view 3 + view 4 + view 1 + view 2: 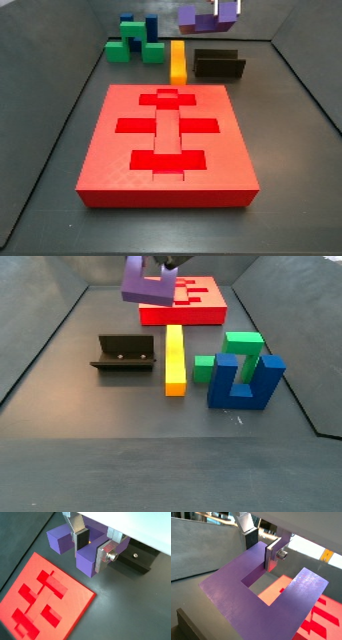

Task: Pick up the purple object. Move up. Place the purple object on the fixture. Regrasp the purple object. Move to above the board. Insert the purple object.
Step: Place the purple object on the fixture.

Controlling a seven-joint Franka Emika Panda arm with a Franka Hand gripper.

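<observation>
Two-finger gripper (pixel 92 548) closed on the small purple U-shaped block (pixel 87 560) — held aloft, one prong clamped between the silver plates; the black L-shaped fixture (pixel 218 64) stands below it. The block looks rigid, light and smooth-faced — grip across flat parallel faces.

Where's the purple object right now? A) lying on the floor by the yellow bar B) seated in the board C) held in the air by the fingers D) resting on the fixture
C: in a side view the gripper holds the purple object aloft, clear of the fixture and the board; a wrist view shows a finger clamped on one prong.
</observation>
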